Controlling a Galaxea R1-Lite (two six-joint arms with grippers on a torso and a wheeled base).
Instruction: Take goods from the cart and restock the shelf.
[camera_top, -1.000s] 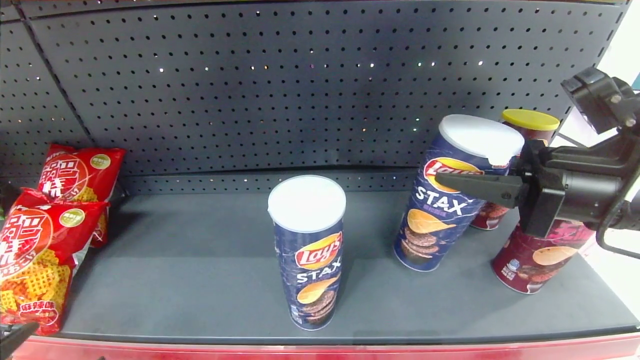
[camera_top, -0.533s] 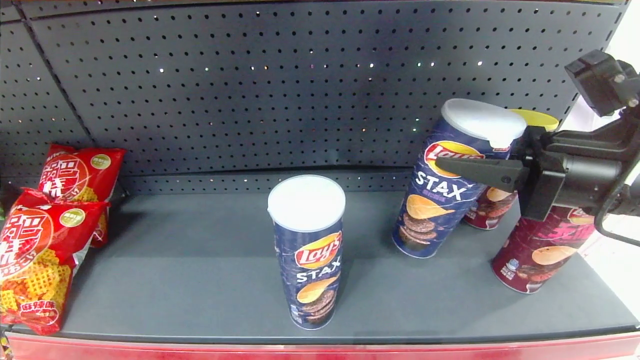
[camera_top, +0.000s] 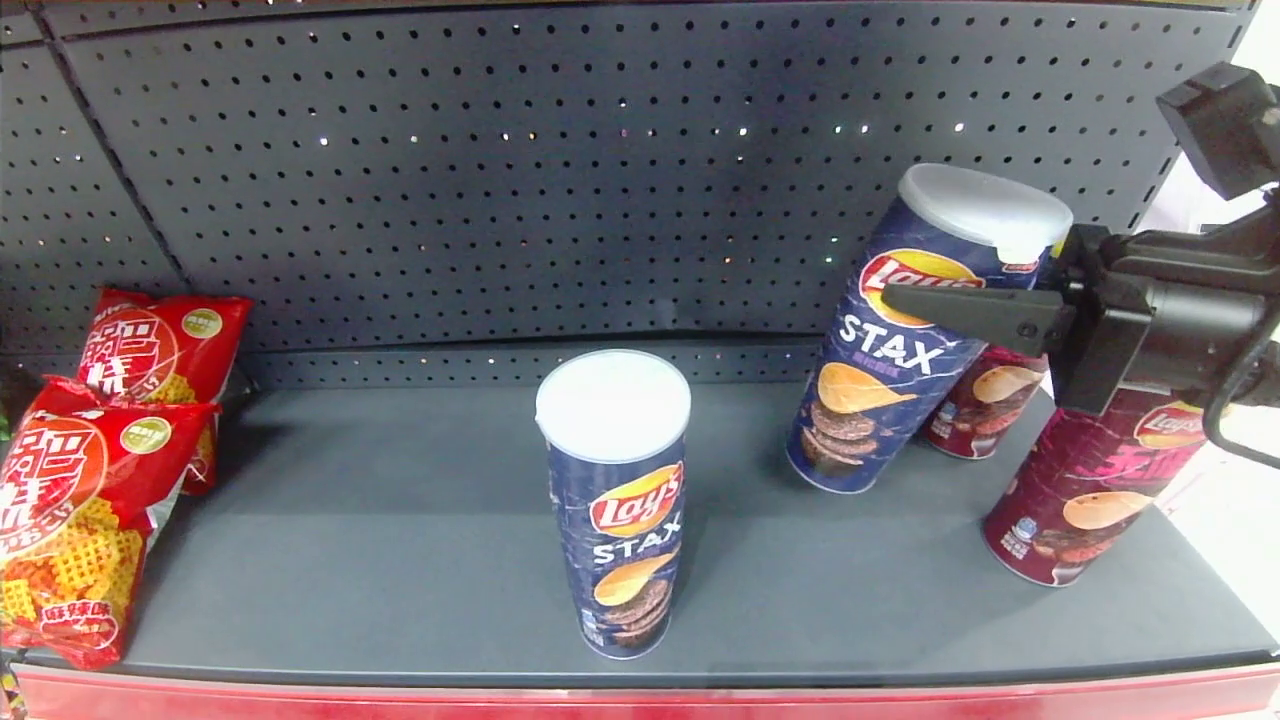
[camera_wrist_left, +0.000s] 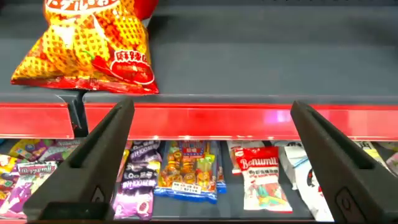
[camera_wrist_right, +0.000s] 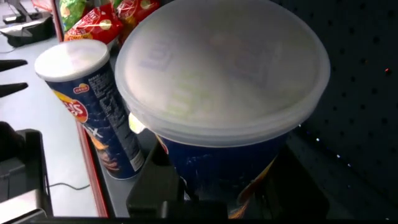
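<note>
2 blue cans matter here: the held can (camera_top: 890, 350), pinched near its top by the right hand (camera_top: 975, 300), leans with its lid toward 1 o'clock; it is over the shelf (camera_top: 400, 560) at 2 o'clock from the standing can (camera_top: 615, 500). I cannot tell whether its lower rim touches the shelf. 2 maroon cans (camera_top: 1085, 490) crowd it at 3 to 4 o'clock, the rear one just behind its base; bags (camera_top: 80, 500) lie far off at 9 o'clock. The left hand (camera_wrist_left: 211, 109) hangs spread below the shelf's red edge, holding nothing.

The step looks like lifting the can, then setting it down. To do it well, bring the can upright first, then lower it until the whole base sits flat; keep it off the maroon cans and short of the pegboard (camera_top: 500, 200); spread the fingers only once it stands, and draw back toward 3 o'clock without brushing the lid.
</note>
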